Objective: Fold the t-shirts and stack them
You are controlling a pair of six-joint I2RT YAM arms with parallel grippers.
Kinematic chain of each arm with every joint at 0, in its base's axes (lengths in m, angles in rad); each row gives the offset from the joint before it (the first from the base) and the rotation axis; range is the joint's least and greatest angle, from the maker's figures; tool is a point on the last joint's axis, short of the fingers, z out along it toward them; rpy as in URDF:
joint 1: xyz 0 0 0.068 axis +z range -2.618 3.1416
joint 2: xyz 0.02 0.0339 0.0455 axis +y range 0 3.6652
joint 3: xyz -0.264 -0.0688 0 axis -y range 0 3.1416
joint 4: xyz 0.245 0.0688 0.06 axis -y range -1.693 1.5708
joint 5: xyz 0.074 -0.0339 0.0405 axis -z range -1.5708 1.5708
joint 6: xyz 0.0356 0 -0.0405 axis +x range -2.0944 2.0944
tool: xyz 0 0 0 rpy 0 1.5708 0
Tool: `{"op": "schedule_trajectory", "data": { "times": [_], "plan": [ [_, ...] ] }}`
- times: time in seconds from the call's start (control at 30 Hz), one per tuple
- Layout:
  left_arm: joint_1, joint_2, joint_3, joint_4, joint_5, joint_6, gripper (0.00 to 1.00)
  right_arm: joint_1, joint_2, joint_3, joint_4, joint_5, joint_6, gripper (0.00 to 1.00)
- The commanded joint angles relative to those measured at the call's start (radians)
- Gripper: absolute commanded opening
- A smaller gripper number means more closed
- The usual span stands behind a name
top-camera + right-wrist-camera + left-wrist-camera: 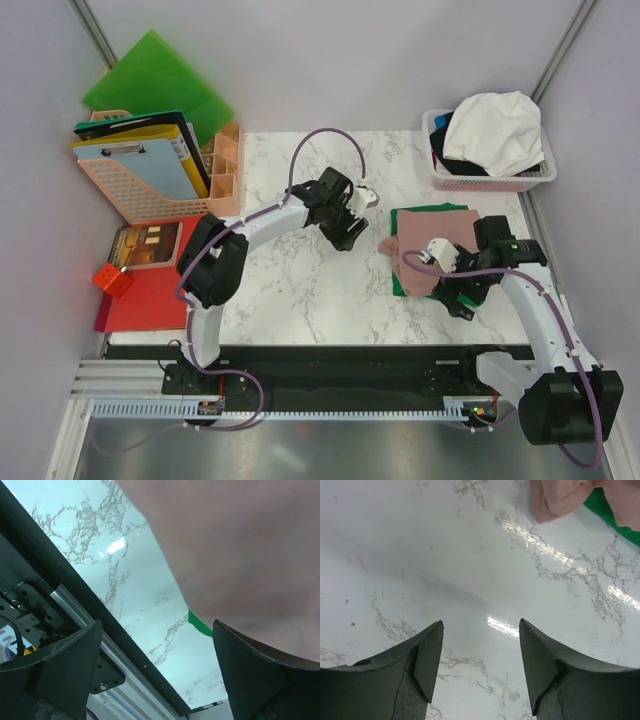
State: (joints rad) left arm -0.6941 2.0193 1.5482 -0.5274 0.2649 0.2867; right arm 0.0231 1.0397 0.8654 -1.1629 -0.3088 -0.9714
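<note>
Right end effector [156, 630] gaping empty beside pink t-shirt [240, 540], left end effector [481, 625] likewise, basket [482, 182] only overhead

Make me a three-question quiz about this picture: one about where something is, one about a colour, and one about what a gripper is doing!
1. Where is the pink shirt?
A in a drawer
B on the green shirt
C on the floor

2. What colour is the top shirt in the basket?
A white
B yellow
C purple

3. The left gripper is...
A shut on a shirt
B shut on nothing
C open

Answers:
1 B, pink cloth lies over green cloth.
2 A, a white bundle sits on top of the pile.
3 C, its jaws stand apart with nothing between them.
</note>
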Motion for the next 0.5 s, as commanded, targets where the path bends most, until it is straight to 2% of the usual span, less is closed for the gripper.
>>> {"op": "schedule_trajectory", "data": {
  "times": [0.0,0.2,0.3,0.47],
  "plan": [
    [0.01,-0.021,0.02,0.004,-0.007,0.019,0.69,0.009,-0.003,-0.042,0.012,0.016,-0.063,0.98],
    [0.011,-0.031,0.006,0.003,0.027,-0.004,0.69,0.089,0.069,0.017,0.072,-0.076,0.06,0.98],
    [0.016,-0.077,-0.01,0.007,-0.012,0.015,0.69,0.175,0.106,0.076,0.092,-0.113,0.134,0.98],
    [0.06,-0.158,-0.066,0.038,-0.056,0.028,0.7,0.395,0.228,0.17,0.186,-0.159,0.287,0.98]
  ]
}}
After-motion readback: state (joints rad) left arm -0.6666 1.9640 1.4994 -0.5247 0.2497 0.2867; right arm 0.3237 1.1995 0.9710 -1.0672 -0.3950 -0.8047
